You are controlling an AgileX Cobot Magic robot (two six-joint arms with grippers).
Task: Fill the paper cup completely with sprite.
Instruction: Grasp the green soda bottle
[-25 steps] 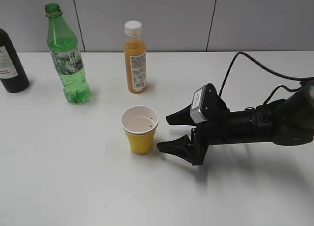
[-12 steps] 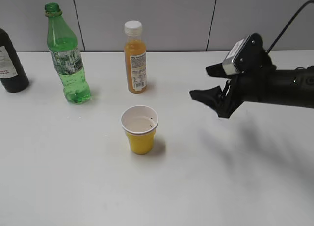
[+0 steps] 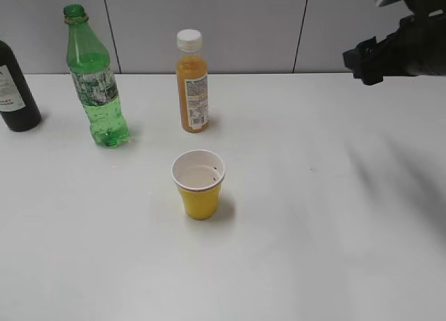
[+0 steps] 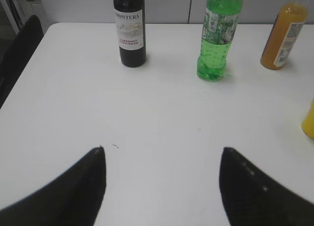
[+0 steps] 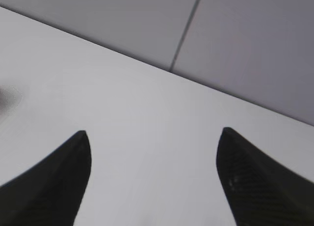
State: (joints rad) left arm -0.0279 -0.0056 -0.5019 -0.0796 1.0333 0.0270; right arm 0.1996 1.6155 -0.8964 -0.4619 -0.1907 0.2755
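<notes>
The yellow paper cup (image 3: 198,185) stands upright near the middle of the white table (image 3: 313,216); its yellow edge also shows at the right border of the left wrist view (image 4: 309,120). I cannot tell whether it holds liquid. The green sprite bottle (image 3: 96,81) stands upright at the back left and also shows in the left wrist view (image 4: 217,37). My right gripper (image 3: 364,60) is open and empty, raised at the top right, far from the cup; its view (image 5: 153,135) shows only table and wall. My left gripper (image 4: 162,155) is open and empty over bare table, well short of the bottles.
An orange juice bottle (image 3: 191,83) with a white cap stands behind the cup. A dark glass bottle (image 3: 15,91) stands at the far left, left of the green bottle (image 4: 130,30). A grey panelled wall (image 3: 244,28) backs the table.
My right gripper has drawn away from the cup, rising up and to the right to the top right corner. The cup and bottles have not moved.
</notes>
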